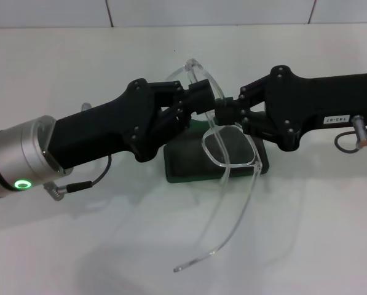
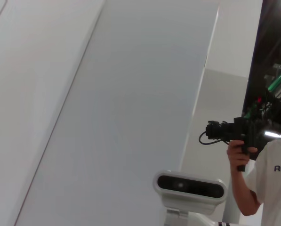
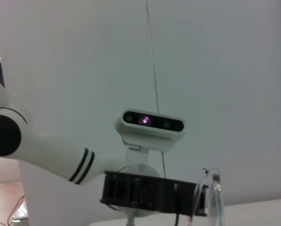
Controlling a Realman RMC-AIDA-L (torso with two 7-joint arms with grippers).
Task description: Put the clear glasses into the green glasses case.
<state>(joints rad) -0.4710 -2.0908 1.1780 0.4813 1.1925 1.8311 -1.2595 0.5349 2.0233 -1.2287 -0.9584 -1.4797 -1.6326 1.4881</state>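
Colourless clear glasses [image 1: 232,150], dark green glasses case [image 1: 189,165], black tools.

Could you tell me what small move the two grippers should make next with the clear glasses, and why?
Probably fold the loose arm. The left gripper pinches a temple and the right gripper the bridge of the transparent plastic glasses, held over the dark green rectangular glasses case on the white table. One long temple hangs unfolded well past the case, so it likely would not fit yet.
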